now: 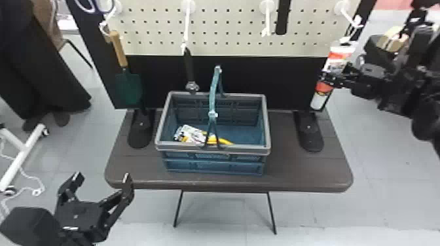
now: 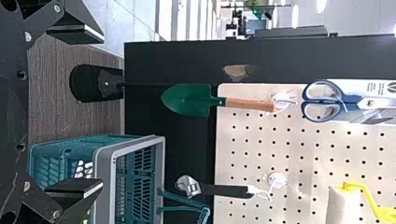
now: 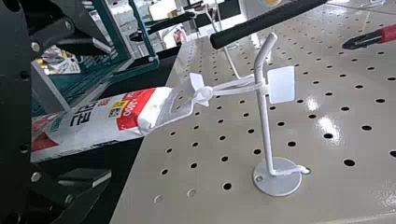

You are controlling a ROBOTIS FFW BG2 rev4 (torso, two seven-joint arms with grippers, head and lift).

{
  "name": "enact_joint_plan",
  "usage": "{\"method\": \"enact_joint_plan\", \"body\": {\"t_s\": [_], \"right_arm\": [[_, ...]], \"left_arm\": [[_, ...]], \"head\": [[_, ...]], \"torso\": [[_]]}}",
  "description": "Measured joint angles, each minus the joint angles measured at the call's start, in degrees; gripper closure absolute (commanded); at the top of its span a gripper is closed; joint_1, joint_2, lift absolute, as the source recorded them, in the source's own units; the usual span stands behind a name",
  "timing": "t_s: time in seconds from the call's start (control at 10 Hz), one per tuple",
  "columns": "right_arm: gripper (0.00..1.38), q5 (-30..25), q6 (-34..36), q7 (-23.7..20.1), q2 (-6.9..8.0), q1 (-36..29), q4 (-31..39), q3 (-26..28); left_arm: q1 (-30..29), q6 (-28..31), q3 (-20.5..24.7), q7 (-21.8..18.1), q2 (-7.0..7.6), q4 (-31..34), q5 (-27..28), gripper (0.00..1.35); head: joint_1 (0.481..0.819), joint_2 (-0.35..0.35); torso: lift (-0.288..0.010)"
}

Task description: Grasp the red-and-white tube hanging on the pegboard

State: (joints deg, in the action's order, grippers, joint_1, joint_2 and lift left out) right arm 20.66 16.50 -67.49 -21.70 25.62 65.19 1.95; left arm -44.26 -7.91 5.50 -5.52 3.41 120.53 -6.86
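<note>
Fingers [image 3: 84,179] of my right gripper [image 3: 107,110]: spread astride the red-and-white tube [image 3: 93,123], which I judge ready for clamping; left gripper [image 1: 103,179] parked low, splayed.

Grey tiled floor [image 1: 376,137], dark folding table [image 1: 294,170], white wheeled frame [image 1: 19,153]

The counter [image 1: 294,170] sits mid-frame in the head view, with the basket [image 1: 212,149] on it dead centre and a packet [image 1: 190,134] lying inside. The pegboard [image 1: 229,39] stands behind, across the top, its feet [image 1: 140,129] on the counter either side of the basket. Hanging off its hooks: trowel [image 1: 126,81] upper left, wrench [image 1: 190,72] just behind the basket, tube [image 1: 335,60] far right. The right gripper [image 1: 324,81] is at the tube, jaws either side. The left gripper [image 1: 103,183] is lower left, in front of the counter.
</note>
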Motion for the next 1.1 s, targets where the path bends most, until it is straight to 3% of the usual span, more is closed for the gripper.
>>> {"method": "enact_joint_plan", "body": {"t_s": [0.2, 0.3, 1.1], "right_arm": [[1.2, 0.0, -0.06, -0.01, 0.0, -0.2, 0.09, -0.11], [1.28, -0.16, -0.29, 0.0, 0.04, -0.43, 0.32, -0.11], [1.29, -0.18, -1.3, 0.08, 0.16, -1.0, 0.02, -0.11]], "left_arm": [[-0.12, -0.15, 0.14, -0.02, 0.02, -0.08, -0.16, 0.21], [-0.18, -0.17, 0.15, -0.02, -0.01, -0.08, -0.19, 0.21], [-0.19, -0.26, 0.03, 0.02, -0.07, -0.08, -0.17, 0.21]], "head": [[0.819, 0.008], [0.819, 0.008], [0.819, 0.008]], "torso": [[-0.1], [-0.1], [-0.1]]}}
